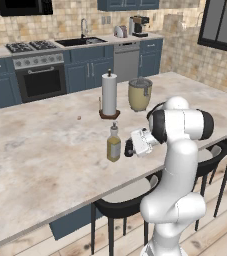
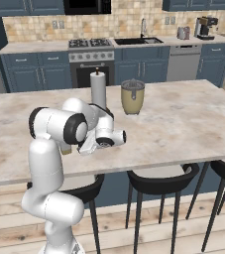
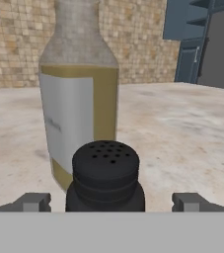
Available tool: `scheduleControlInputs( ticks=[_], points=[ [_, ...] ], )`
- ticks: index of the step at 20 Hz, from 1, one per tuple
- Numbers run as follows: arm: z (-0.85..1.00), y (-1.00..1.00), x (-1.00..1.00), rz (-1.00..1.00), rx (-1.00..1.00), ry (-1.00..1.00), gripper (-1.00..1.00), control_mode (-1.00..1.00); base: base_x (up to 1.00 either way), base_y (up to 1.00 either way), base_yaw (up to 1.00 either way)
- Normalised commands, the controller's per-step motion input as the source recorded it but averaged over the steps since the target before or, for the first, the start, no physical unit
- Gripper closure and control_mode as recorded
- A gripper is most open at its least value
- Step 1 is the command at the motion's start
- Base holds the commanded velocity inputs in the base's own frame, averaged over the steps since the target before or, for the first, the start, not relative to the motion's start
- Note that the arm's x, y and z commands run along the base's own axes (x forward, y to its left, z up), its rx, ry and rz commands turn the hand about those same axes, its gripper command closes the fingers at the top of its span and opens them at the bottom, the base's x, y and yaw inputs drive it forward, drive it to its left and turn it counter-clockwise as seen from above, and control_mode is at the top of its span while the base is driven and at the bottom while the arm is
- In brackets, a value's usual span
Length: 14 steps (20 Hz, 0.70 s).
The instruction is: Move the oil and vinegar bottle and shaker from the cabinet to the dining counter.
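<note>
The shaker (image 3: 105, 178) is sitting between your claw (image 3: 111, 202) fingers with clear gaps on both sides, so the claw is standing open and gripping nothing; the shaker appears to be resting on the bench (image 1: 40, 150), the dining counter itself. Directly beyond the claw, just behind the shaker, the oil and vinegar bottle (image 3: 79, 99) is standing upright. The risk lies in pulling away: if you are sliding or twisting instead of backing straight out, a fingertip (image 3: 32, 201) could clip the shaker and push it into the bottle, which looks top-heavy enough to topple. In the left base view the bottle (image 1: 113, 145) is standing near the bench's stool-side edge, so a knock towards you could send it off. Farther out beyond the claw, a paper towel roll (image 1: 109, 95) and a beige pot (image 1: 140, 95) are standing on the marbled stone. Across the room, blue cupboards (image 1: 87, 72), a stove (image 1: 32, 47) and a sink (image 1: 80, 41) are lining the tiled wall.
</note>
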Motion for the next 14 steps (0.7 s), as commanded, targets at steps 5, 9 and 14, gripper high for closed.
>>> scheduleControlInputs(
  ticks=[5, 9, 14],
  points=[
    [0.04, -0.01, -0.01, 0.0, 0.0, 0.0, -1.0, -1.0, 0.0, 0.0, 0.0],
    [0.12, -0.09, -0.09, 0.0, 0.0, 0.0, -1.0, -1.0, 0.0, 0.0, 0.0],
    [0.14, -0.11, -0.19, 0.0, 0.0, 0.0, -1.0, -1.0, 0.0, 0.0, 0.0]
  ],
)
